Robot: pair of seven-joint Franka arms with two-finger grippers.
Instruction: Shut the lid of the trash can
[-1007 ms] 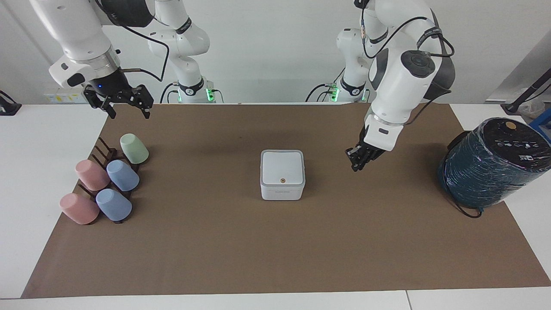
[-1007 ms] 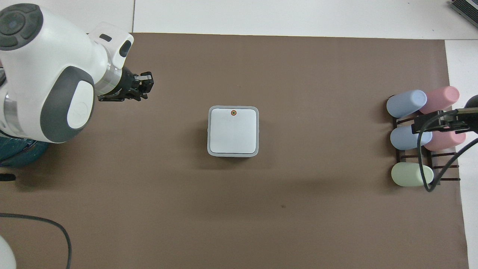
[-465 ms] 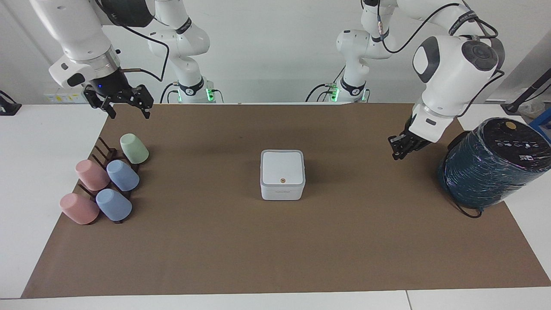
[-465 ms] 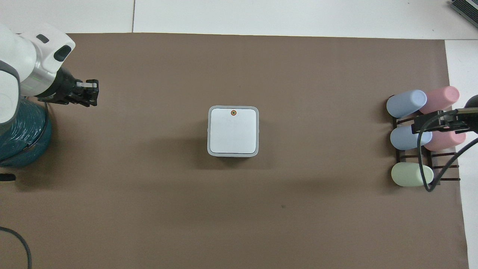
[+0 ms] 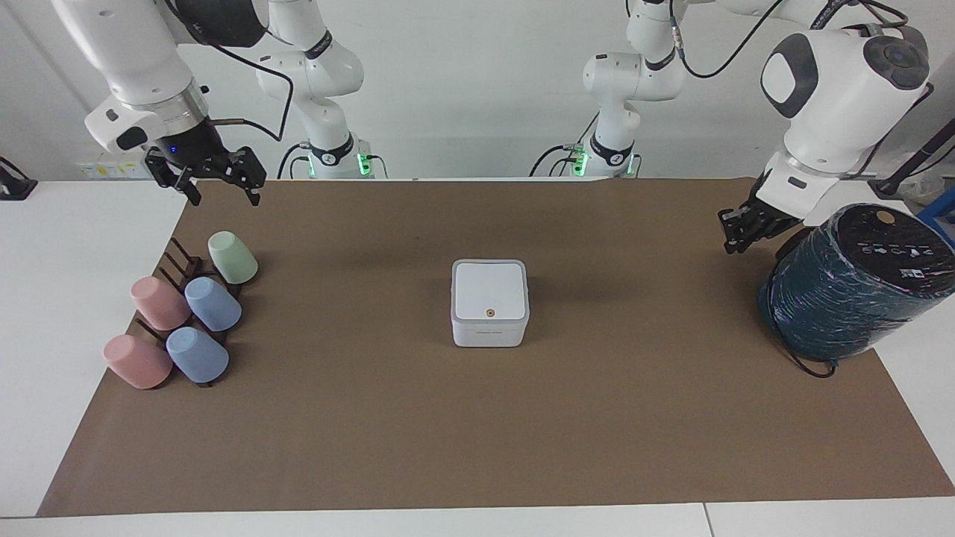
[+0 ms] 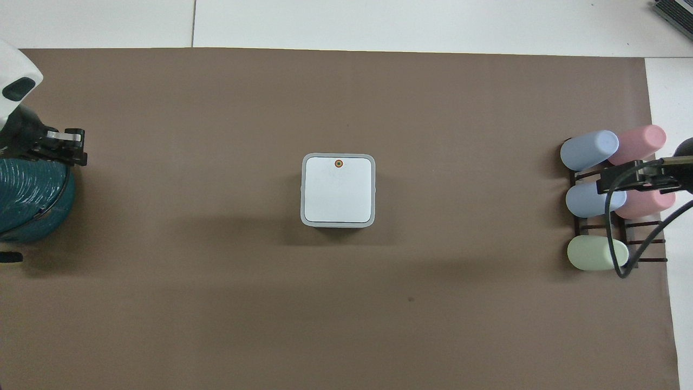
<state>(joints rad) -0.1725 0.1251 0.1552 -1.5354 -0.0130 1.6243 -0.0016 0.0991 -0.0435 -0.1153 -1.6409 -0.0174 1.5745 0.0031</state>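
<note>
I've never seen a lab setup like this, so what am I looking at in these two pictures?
Two white robot arms work at a table covered by a brown mat. One picture faces the robots; the other looks down from above them. At the middle stands a small white trash can, its lid flat and shut. Toward the right arm's end, five pastel cups lie on a rack; toward the left arm's, a teal wrapped cylinder. The left gripper and right gripper hold nothing.
</note>
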